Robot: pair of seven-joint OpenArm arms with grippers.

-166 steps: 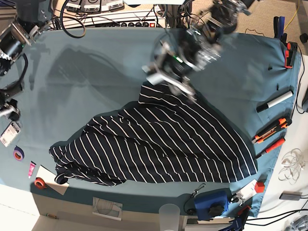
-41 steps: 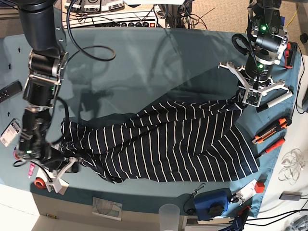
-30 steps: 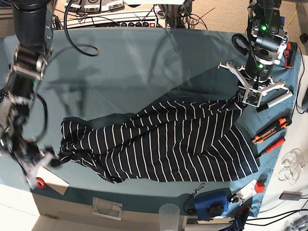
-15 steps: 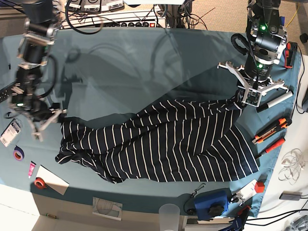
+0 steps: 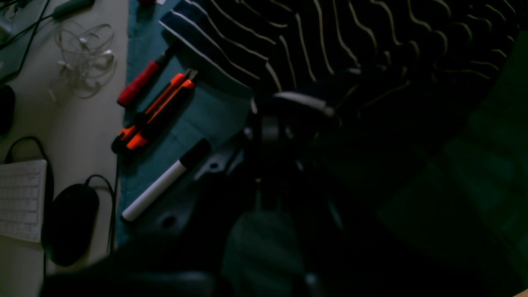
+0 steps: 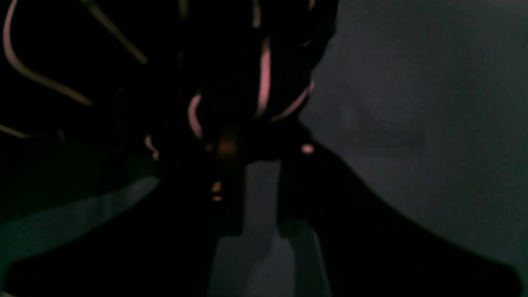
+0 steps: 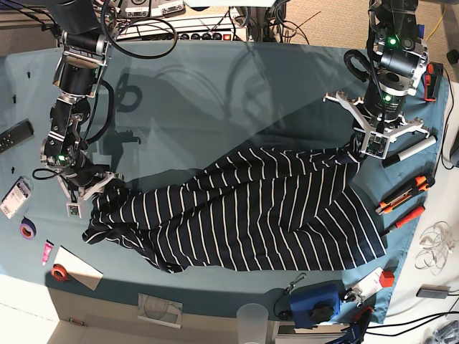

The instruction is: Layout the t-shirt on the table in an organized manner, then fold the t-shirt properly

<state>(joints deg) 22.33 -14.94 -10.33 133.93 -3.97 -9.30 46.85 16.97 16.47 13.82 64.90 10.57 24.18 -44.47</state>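
- right gripper (image 7: 92,188): at the left of the base view, low over the table (image 7: 215,93), at the far-left corner of the t-shirt (image 7: 251,215). the right wrist view shows a bunch of striped cloth between its jaws, which stand narrow around it; whether the pinch is firm cannot be told from the dark picture.
- t-shirt: lies across the near middle of the table, crumpled, a long band running from the left gripper site to the right one, with its bulk sagging toward the near edge and folds piled at the near left. it is not yet flat.
- step in hand, as a judgement: the laying-out stage, with each arm taking one far corner so that the garment can be stretched; folding is not begun.
- left gripper (image 7: 374,142): at the right of the base view, closed on the far-right corner of the t-shirt, just beside a white marker (image 7: 410,150); the left wrist view shows cloth gathered at its tip.
- orange-handled tools (image 7: 403,195): lie to the right of the garment, near its right hem, apart from the grip.
- next move, as a judgement: it calls for a sure hold at the left, then both arms drawing apart and toward the far side, so the near folds slide open without dragging over the tools.
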